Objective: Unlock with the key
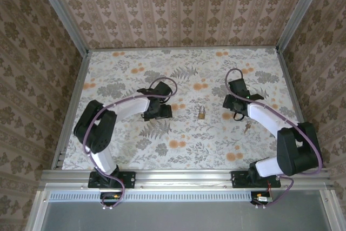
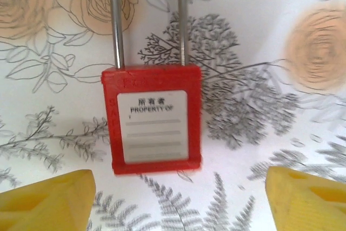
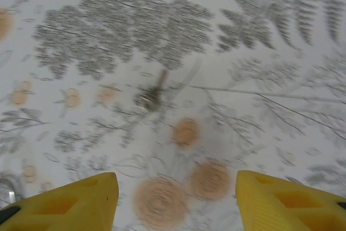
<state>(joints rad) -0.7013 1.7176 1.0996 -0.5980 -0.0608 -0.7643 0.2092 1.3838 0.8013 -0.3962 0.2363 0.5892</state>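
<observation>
Left gripper (image 2: 181,196) is wide open and empty, hovering over a red padlock (image 2: 154,116) that's lying flat. There's also 1 brass padlock (image 1: 201,113) mid-table, so with 2 locks it'd be easy to go for the wrong one. Right gripper (image 3: 175,201) is part open, holding nothing, with the key (image 3: 152,97) flat on the table ahead of it. It's tiny and thin, so the fingers could just skid it away.

The table (image 1: 162,150) is free on all sides of the small brass padlock (image 1: 201,113) — 1 red padlock (image 2: 154,117) lies flat just before the left gripper (image 2: 178,193).
</observation>
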